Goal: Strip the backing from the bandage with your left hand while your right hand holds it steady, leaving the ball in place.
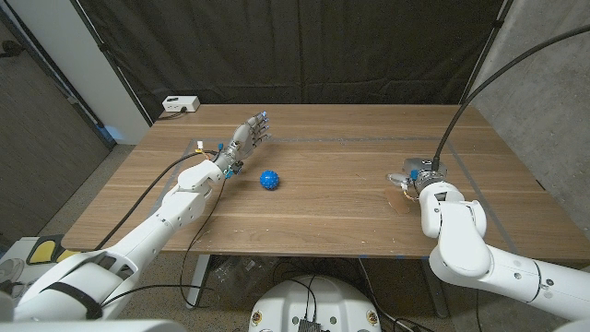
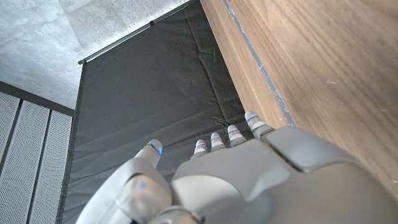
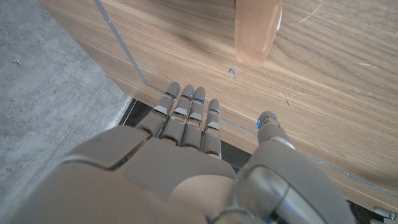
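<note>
One blue ball point(image 1: 268, 180) sits on the table point(image 1: 332, 212) just beside the left hand point(image 1: 247, 136), which is raised over the table's left half with its fingers point(image 2: 216, 140) stretched out, slightly apart, and holding nothing. One tan bandage point(image 3: 256, 31) lies flat on the wood near the right hand point(image 1: 417, 173) on the table's right side; its long axis runs roughly in line with that hand's fingers point(image 3: 186, 112), rounded end toward them. The right hand's fingers are extended side by side, thumb apart, and touch nothing.
</note>
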`<state>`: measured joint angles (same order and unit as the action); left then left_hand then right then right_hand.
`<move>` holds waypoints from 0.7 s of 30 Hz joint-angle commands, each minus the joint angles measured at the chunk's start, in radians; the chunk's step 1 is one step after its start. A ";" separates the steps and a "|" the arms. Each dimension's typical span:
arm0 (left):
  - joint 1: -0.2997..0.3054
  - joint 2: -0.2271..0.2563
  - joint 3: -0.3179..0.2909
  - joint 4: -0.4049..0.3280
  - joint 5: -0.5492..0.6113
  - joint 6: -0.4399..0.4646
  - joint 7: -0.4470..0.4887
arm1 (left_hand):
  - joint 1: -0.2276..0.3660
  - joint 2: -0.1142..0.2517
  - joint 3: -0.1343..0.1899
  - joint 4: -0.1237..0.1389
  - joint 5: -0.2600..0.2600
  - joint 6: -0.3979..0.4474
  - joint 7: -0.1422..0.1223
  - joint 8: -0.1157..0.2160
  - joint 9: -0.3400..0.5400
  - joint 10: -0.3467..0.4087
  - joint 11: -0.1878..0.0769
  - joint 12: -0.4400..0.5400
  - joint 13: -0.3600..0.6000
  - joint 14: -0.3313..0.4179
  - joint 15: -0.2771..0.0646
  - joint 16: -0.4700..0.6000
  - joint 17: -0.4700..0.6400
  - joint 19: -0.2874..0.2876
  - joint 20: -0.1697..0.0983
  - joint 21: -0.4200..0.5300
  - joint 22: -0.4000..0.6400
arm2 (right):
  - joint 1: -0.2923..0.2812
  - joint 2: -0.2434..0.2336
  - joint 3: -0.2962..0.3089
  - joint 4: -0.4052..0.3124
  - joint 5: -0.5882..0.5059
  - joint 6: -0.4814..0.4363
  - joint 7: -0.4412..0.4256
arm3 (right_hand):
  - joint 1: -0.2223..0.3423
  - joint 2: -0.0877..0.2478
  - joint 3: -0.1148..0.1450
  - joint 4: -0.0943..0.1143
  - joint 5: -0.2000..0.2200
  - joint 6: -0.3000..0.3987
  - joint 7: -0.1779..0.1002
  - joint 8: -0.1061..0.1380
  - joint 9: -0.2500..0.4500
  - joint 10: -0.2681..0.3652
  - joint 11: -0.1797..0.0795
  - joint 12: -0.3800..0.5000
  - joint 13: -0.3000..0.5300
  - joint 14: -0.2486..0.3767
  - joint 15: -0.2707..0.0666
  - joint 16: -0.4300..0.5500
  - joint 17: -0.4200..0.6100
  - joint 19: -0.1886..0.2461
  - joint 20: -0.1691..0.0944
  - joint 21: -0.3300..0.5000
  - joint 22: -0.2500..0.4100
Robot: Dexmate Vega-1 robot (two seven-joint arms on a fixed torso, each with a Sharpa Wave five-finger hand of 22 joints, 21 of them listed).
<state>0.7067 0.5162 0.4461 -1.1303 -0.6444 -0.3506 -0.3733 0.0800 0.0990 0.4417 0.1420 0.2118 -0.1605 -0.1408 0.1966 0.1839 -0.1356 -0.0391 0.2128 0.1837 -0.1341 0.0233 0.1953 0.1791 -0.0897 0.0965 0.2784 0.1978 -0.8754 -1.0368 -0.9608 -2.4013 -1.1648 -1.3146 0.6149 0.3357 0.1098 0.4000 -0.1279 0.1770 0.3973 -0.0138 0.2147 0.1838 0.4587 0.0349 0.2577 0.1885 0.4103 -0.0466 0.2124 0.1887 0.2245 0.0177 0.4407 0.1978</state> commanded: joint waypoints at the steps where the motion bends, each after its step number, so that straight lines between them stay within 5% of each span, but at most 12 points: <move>1: -0.001 0.001 0.000 0.001 0.000 0.004 0.000 | 0.004 -0.007 -0.004 -0.003 0.003 0.002 0.001 0.000 0.003 0.003 -0.001 -0.002 0.004 0.002 -0.003 -0.004 0.004 0.003 0.006 0.000 0.002 | -0.042 0.065 0.074 0.059 -0.089 0.056 0.143 | -0.005 0.000 -0.002 0.005 -0.002 0.016 0.002 -0.001 0.005 0.018 0.000 -0.002 0.003 0.022 -0.013 0.003 0.003 0.013 0.002 0.011 0.004; 11: -0.005 0.000 0.001 0.006 0.000 0.003 -0.005 | 0.005 -0.007 -0.004 -0.003 0.003 0.002 -0.001 -0.001 0.003 0.005 -0.002 -0.002 0.004 0.001 -0.002 -0.005 0.004 0.002 0.006 -0.001 0.002 | -0.099 0.146 0.148 0.115 -0.192 0.121 0.206 | -0.022 -0.017 -0.017 0.011 -0.001 0.045 0.007 0.004 0.005 0.053 0.001 0.006 0.004 0.058 -0.019 0.010 0.003 0.028 0.004 0.017 0.004; 21: -0.011 -0.003 0.004 0.014 0.001 0.009 -0.007 | 0.006 -0.007 -0.004 -0.003 0.002 0.001 0.000 -0.001 0.003 0.002 -0.003 -0.004 0.004 -0.001 -0.001 -0.007 0.004 0.001 0.006 -0.003 0.002 | -0.205 0.300 0.234 0.182 -0.343 0.210 0.140 | 0.032 -0.004 -0.004 -0.014 0.006 0.142 -0.001 0.028 0.005 0.197 -0.014 0.048 0.013 0.210 -0.060 0.057 0.018 0.052 -0.011 0.029 0.004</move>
<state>0.7021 0.5161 0.4472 -1.1250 -0.6442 -0.3457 -0.3755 0.0865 0.0897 0.4388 0.1392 0.2118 -0.1606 -0.1408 0.1966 0.1838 -0.1357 -0.0392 0.2128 0.1836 -0.1342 0.0232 0.1954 0.1791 -0.0897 0.0964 0.2784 0.1978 -0.9850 -0.8776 -0.8167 -2.2847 -1.3712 -1.1957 0.7773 0.3528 0.1034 0.3933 -0.1326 0.1770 0.5221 -0.0111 0.2336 0.1837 0.6372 0.0259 0.2964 0.1979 0.6022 -0.0554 0.2592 0.2002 0.2676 0.0108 0.4639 0.1977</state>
